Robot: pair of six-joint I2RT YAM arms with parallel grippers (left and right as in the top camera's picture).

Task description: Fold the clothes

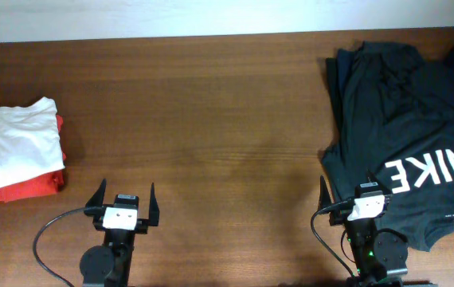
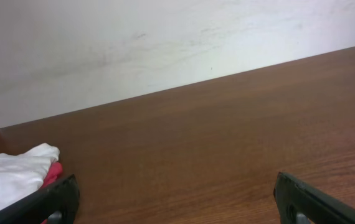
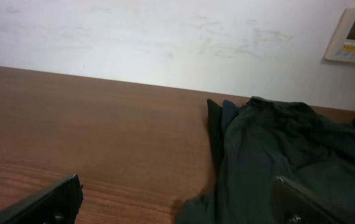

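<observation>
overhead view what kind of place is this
Likely an indoor robot lab or test room: a wooden table against a plain white wall, a wall-mounted control panel, and two robot arms at the table's edge.

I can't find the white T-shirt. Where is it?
In the overhead view, the white T-shirt lies folded at the far left side of the table. It is on top of the orange-red garment, ahead and left of the left gripper.

White T-shirt (image 1: 20,137): folded into a compact, roughly rectangular bundle with soft creases, lying flat near the left edge of the table (image 1: 211,119). It rests on a red garment (image 1: 21,186), which shows beneath its near and right edges.
</observation>
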